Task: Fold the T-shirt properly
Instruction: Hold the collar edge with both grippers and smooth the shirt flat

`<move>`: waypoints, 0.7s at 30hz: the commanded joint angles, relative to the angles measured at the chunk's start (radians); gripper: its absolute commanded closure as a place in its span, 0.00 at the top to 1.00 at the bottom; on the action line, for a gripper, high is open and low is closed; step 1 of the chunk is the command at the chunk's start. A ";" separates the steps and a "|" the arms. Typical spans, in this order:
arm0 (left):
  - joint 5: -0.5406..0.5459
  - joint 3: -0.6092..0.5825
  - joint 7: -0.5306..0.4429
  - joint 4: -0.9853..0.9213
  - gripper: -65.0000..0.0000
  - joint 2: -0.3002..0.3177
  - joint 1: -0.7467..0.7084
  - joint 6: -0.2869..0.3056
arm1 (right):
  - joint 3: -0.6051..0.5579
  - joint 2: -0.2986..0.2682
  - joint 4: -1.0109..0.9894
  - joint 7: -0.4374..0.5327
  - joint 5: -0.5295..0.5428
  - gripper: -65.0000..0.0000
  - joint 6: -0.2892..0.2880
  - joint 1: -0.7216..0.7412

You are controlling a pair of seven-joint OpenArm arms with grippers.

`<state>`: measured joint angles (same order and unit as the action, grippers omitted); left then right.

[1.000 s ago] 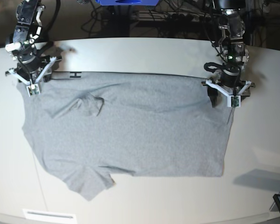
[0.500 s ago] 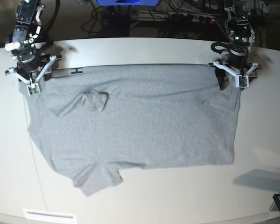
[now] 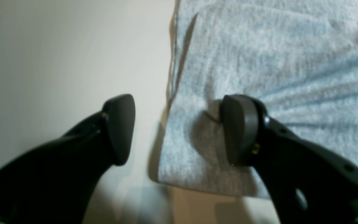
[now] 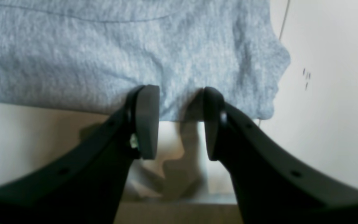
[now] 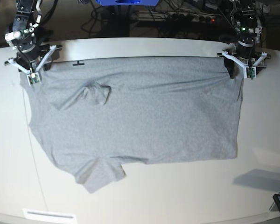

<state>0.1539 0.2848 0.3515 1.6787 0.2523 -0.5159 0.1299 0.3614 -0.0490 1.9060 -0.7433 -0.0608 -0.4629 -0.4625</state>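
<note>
where the t-shirt (image 5: 140,112) lies: it is spread plain side up on the white table (image 5: 130,46), across most of the base view, with its long edges running side to side and its far edge drawn almost straight between the two grippers.
lettering (image 5: 78,63): only a small black mark is seen peeking out at the far edge, so the printed side is judged to be underneath.
left gripper (image 3: 177,124): its jaws are held wide apart over the far corner at the hem end; one finger (image 3: 120,127) is seen over bare table, the other (image 3: 238,127) over the cloth, and nothing is pinched between them.
right gripper (image 4: 180,121): its jaws are parted by a narrower gap at the far corner of the shoulder end; table is seen between the pads, the cloth edge reaches only their tips, and no grip on the cloth is seen.
far sleeve (image 5: 91,95): it is turned in and bunched on the body, not laid flat.
near sleeve (image 5: 100,175): it is left sticking out past the near edge.
done so far: the shirt is judged to be laid out and pulled flat, with light creases near the hem-end corner.
left to do: no finished fold is seen; the sleeves are to be dealt with, and the body is to be folded over and then folded again into a compact shape.
progress: the task is judged to be at an early stage.
</note>
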 commanded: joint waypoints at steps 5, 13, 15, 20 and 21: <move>-0.009 0.006 -0.007 0.018 0.63 0.037 -0.003 -0.009 | 0.006 -0.009 0.045 0.003 -0.011 0.33 0.002 -0.009; -0.009 0.011 -0.009 0.025 0.63 0.060 0.003 -0.009 | 0.006 -0.009 0.073 0.006 -0.011 0.33 0.002 -0.003; -0.009 0.052 -0.009 0.053 0.63 0.055 0.003 -0.009 | 0.006 -0.010 0.077 0.008 -0.011 0.33 0.002 -0.002; -0.009 0.115 -0.004 0.140 0.63 0.054 -0.005 -0.009 | 0.006 -0.010 0.089 0.011 -0.011 0.33 0.002 0.000; -0.007 0.113 -0.004 0.159 0.63 0.052 -0.007 -0.009 | 0.006 -0.010 0.089 0.012 -0.009 0.33 0.002 0.000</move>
<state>0.1467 0.3920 0.3729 1.8153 0.2916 -0.5194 0.1280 0.3622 -0.0509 1.9739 -0.7490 -0.0731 -0.4633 -0.4656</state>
